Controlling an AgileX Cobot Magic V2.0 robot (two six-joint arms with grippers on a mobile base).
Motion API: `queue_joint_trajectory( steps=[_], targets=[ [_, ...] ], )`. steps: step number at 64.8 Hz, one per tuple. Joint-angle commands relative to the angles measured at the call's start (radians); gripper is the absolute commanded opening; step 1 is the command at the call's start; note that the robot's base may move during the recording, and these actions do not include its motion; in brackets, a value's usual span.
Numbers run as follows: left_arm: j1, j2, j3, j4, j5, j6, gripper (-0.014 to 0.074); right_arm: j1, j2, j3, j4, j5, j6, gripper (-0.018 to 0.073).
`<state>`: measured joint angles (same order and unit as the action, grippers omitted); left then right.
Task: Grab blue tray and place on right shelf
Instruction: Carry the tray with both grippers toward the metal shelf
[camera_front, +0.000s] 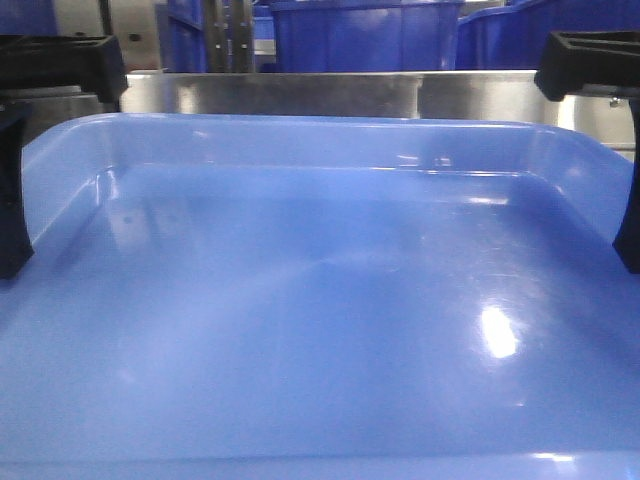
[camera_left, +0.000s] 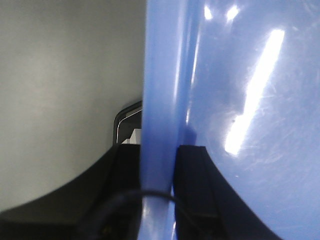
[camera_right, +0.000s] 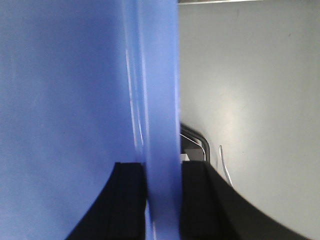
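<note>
The blue tray is glossy periwinkle and fills most of the front view, held level between my two grippers. At the tray's left rim my left gripper is shut; the left wrist view shows its black fingers pinching the rim from both sides. My right gripper is shut on the right rim in the same way, one finger inside the tray and one outside. Just beyond the tray's far edge runs the right shelf's shiny steel front rail.
Deep dark-blue storage bins stand behind the steel rail, with grey metal uprights at the back left. Under the tray's edges, both wrist views show plain grey floor.
</note>
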<state>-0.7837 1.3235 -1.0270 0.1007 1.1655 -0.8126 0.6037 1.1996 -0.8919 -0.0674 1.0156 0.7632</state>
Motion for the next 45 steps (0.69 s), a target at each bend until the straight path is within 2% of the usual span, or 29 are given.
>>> queue_joint_trajectory(
  steps=[1, 45],
  targets=[
    [-0.007, -0.03, -0.023, 0.019, 0.017, -0.023, 0.0021, -0.001, -0.024, -0.028, -0.024, -0.013, 0.011, 0.0214],
    [-0.007, -0.03, -0.023, 0.019, 0.017, -0.023, 0.0021, -0.001, -0.024, -0.028, -0.024, -0.013, 0.011, 0.0214]
  ],
)
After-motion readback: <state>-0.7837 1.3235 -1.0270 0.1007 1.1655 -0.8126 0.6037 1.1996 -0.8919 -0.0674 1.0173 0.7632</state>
